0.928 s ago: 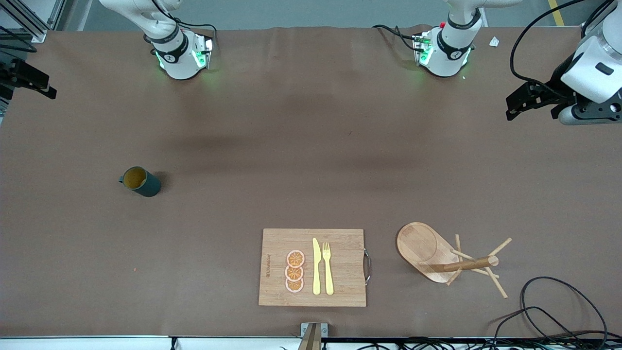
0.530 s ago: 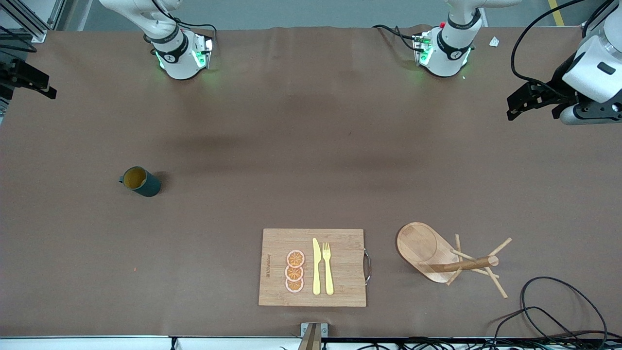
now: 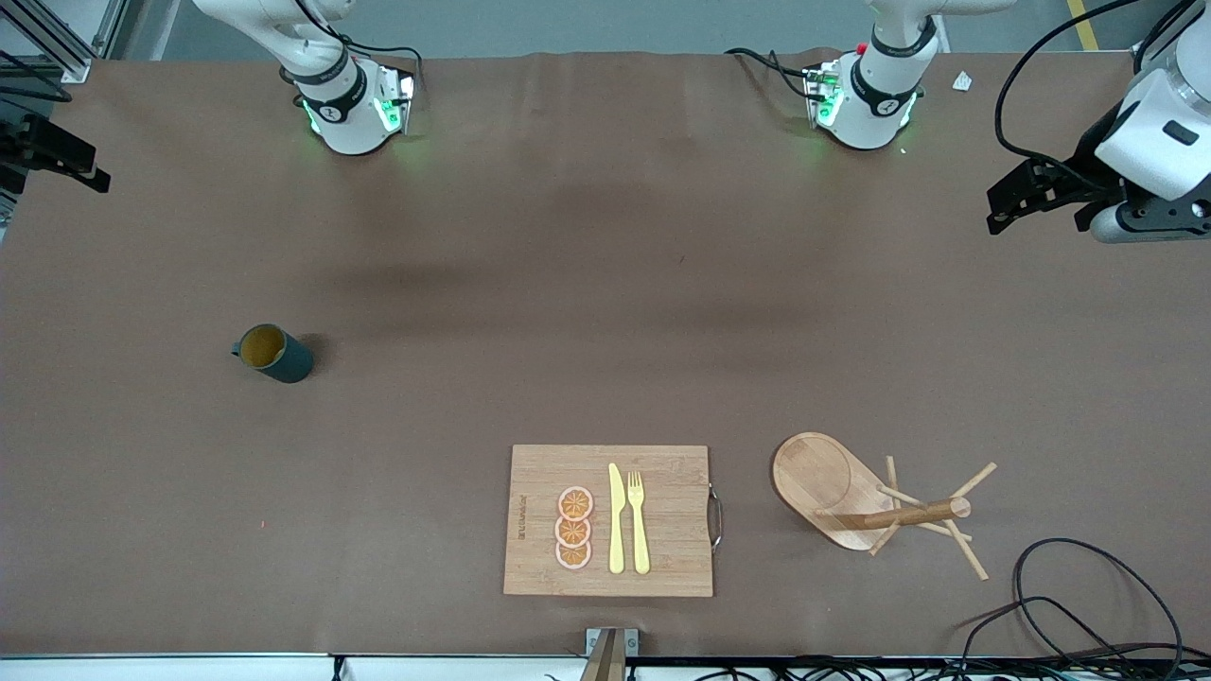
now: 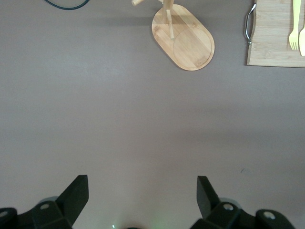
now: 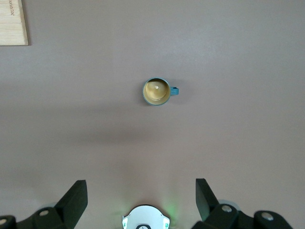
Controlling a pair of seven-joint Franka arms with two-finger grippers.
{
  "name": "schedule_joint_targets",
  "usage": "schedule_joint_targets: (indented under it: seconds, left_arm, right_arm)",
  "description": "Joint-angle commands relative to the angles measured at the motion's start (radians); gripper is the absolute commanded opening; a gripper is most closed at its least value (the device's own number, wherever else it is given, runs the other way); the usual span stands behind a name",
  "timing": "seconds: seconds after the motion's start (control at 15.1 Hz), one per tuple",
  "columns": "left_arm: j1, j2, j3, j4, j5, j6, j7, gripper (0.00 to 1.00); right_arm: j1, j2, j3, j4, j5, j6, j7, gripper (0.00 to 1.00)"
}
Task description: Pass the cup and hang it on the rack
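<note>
The dark teal cup [image 3: 272, 353] with its yellow inside stands upright on the brown table toward the right arm's end; the right wrist view looks straight down on the cup [image 5: 156, 91]. The wooden rack [image 3: 856, 497] stands toward the left arm's end, beside the cutting board, and its oval base [image 4: 183, 40] shows in the left wrist view. My left gripper [image 3: 1003, 206] hangs open and empty over bare table at the left arm's end, with the left gripper [image 4: 142, 183] well short of the rack. My right gripper [image 3: 80, 163] hangs open and empty at the table's edge, and the right gripper [image 5: 141, 187] is well short of the cup.
A rectangular cutting board [image 3: 610, 520] with a metal handle carries a yellow knife [image 3: 616, 520], a fork [image 3: 638, 520] and three orange slices [image 3: 573, 528]. Black cable [image 3: 1088, 605] loops near the rack. The two arm bases [image 3: 350, 109] [image 3: 866, 99] stand along the back edge.
The left arm's hand has shifted very slightly. The cup, rack and right gripper have not moved.
</note>
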Motion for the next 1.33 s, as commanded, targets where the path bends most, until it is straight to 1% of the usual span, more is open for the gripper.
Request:
schedule_joint_targets:
  seconds: [0.0,0.27,0.73,1.06,1.26]
  left_arm:
    - [-0.011,0.014,0.000,0.025,-0.001,-0.019,-0.005,1.00]
    - [-0.013,0.045,-0.001,0.055,-0.001,-0.019,-0.001,1.00]
    - [-0.013,0.063,-0.008,0.055,-0.001,-0.019,0.001,1.00]
    - [-0.039,0.089,-0.011,0.053,-0.001,-0.008,-0.016,1.00]
    - [-0.056,0.096,-0.024,0.053,0.002,0.011,-0.016,1.00]
  right_arm:
    - [-0.020,-0.017,0.012,-0.017,-0.007,0.000,-0.011,1.00]
    - [-0.020,-0.017,0.012,-0.017,-0.007,0.000,-0.011,1.00]
    - [-0.020,-0.017,0.012,-0.018,-0.007,-0.001,-0.011,1.00]
    - [-0.018,-0.017,0.012,-0.018,-0.007,-0.001,-0.011,1.00]
    - [-0.018,-0.017,0.012,-0.020,-0.007,-0.001,-0.011,1.00]
